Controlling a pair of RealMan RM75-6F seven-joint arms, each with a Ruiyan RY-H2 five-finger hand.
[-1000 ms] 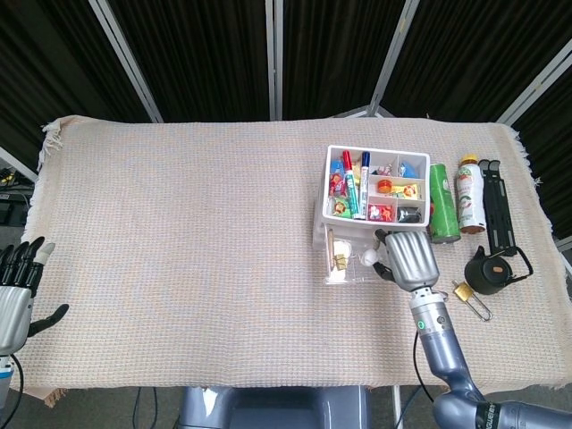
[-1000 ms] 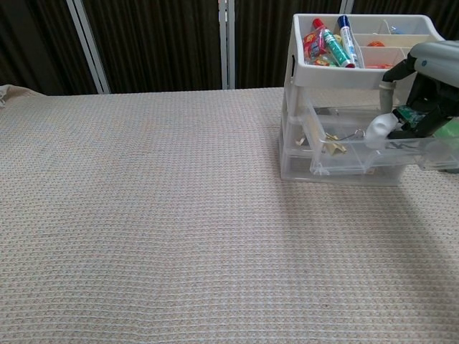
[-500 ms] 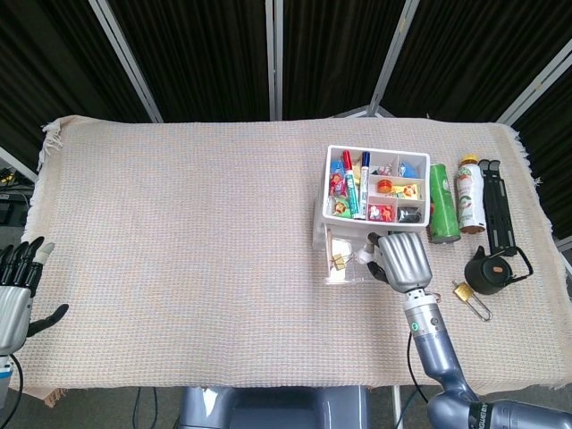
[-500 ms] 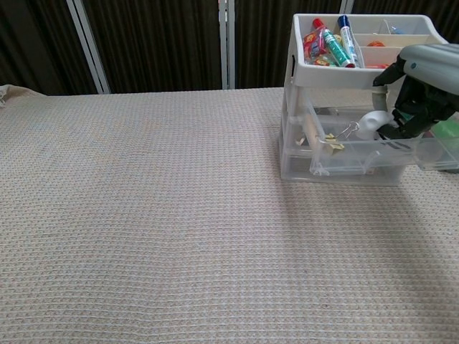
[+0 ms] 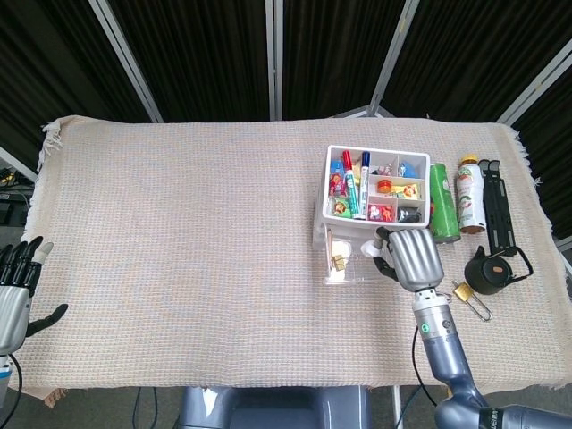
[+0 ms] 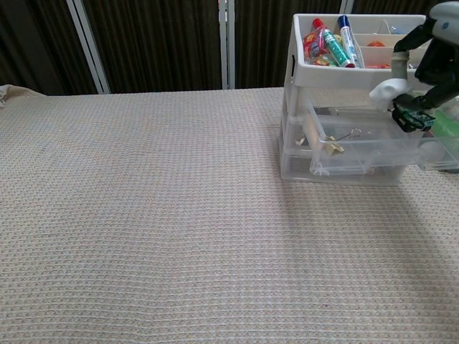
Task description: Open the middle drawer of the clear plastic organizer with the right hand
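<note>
The clear plastic organizer (image 5: 323,234) (image 6: 290,107) stands at the right of the table, its white top tray holding markers and small items. Its middle drawer (image 5: 347,272) (image 6: 362,152) is pulled out toward me, with gold binder clips (image 6: 331,147) inside. My right hand (image 5: 409,257) (image 6: 423,79) hovers just above the drawer's right front corner. It is raised level with the top tray, holds a small green-and-black board, and its thumb is apart from its curled fingers. My left hand (image 5: 14,295) is off the table's left edge, fingers spread and empty.
A green can (image 5: 442,204) and a bottle (image 5: 469,192) lie right of the organizer. A black folded stand (image 5: 497,210), a black round pot (image 5: 490,271) and a padlock (image 5: 466,293) are nearby. The cloth (image 5: 179,232) stretches bare to the left.
My right hand has risen from drawer height to tray height. The drawer stays pulled out. The left hand has not moved.
</note>
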